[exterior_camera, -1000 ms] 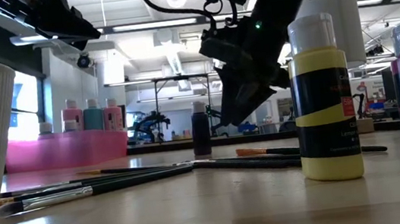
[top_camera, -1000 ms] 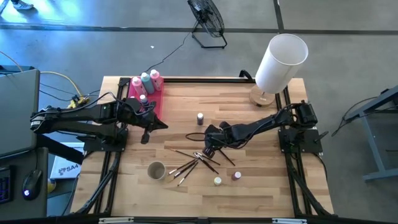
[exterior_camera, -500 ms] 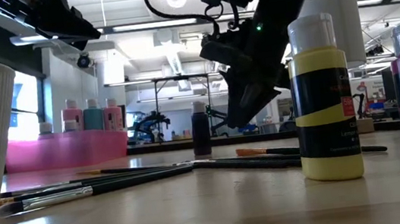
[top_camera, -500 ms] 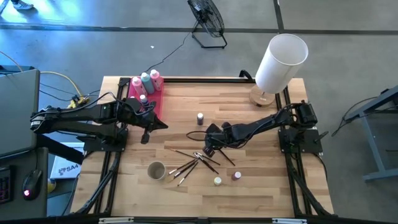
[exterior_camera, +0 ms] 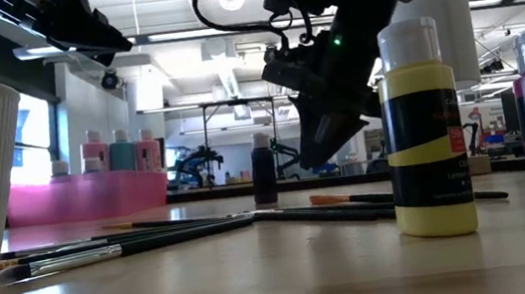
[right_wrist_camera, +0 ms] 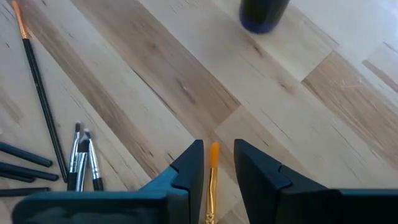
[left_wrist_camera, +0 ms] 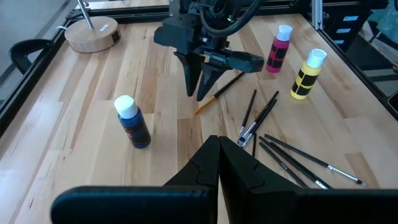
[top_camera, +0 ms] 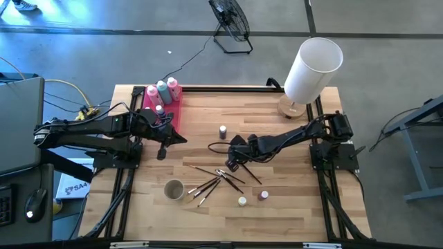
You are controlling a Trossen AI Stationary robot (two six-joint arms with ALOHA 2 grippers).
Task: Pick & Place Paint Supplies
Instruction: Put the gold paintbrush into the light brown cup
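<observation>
Wood counter (top_camera: pixel 263 129): our right gripper (right_wrist_camera: pixel 214 163) has jaws part open around a thin brush (right_wrist_camera: pixel 213 186) w/ orange tip, above the brush pile. Light, stiff, slim; we'd hold mid-handle. Left gripper (left_wrist_camera: pixel 216 163): jaws together, near tray (top_camera: pixel 173 114).

Bare wood (top_camera: pixel 277 131) behind; scattered brushes (top_camera: pixel 214 181), seemingly, crowd the front.

No legible text on the yellow paint bottle (exterior_camera: pixel 426 137) label.
</observation>
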